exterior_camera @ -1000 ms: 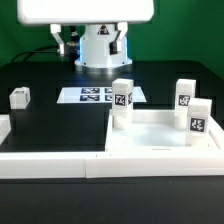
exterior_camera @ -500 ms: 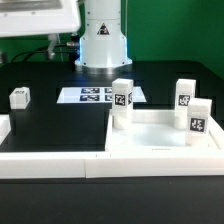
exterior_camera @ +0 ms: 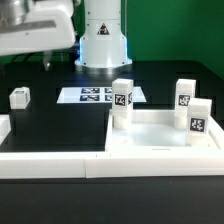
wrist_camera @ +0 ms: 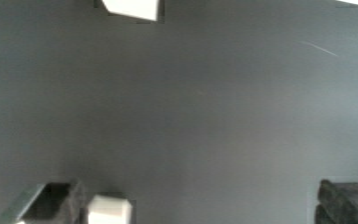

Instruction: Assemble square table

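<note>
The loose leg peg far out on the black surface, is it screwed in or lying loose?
Loose: the leg peg sits alone, apart from the square table panel.

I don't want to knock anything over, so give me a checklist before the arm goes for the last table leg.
1. Gripper open and holding nothing: ok, fingers stand wide apart.
2. Three legs upright on the white panel: ok.
3. Those legs fully seated: cannot tell.
4. Fourth leg loose on the black table, apart from the panel: ok.
5. Gripper lined up on that leg: cannot tell; a white piece shows beside one finger, but which piece is unclear.
6. Free corner socket: cannot tell, hidden by the rim.
</note>
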`<state>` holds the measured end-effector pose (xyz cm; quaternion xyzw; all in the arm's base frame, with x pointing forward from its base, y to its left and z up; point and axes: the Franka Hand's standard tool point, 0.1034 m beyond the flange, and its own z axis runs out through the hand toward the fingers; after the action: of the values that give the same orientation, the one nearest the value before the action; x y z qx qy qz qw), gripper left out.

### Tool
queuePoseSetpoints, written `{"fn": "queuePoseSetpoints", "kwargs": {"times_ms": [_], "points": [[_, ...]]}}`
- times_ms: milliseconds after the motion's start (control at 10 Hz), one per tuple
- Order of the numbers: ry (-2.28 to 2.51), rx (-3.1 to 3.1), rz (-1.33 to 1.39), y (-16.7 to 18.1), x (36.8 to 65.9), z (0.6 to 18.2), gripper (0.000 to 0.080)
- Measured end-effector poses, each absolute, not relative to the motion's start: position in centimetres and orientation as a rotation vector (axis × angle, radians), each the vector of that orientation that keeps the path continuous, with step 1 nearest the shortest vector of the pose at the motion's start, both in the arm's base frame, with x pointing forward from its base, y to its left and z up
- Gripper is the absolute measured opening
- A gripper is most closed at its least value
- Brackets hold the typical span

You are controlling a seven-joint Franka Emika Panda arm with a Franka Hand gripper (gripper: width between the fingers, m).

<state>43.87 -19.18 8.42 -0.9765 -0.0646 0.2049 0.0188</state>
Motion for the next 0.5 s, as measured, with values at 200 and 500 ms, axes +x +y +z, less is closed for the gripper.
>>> {"fn": "queuePoseSetpoints", "kwargs": {"times_ms": [200,500], "points": [[0.045,-2.983,0.901,-21.3,40.3,6.6,0.0649],[0.057,-2.875,1.149,-20.8,39.9,6.3,0.0649]]}}
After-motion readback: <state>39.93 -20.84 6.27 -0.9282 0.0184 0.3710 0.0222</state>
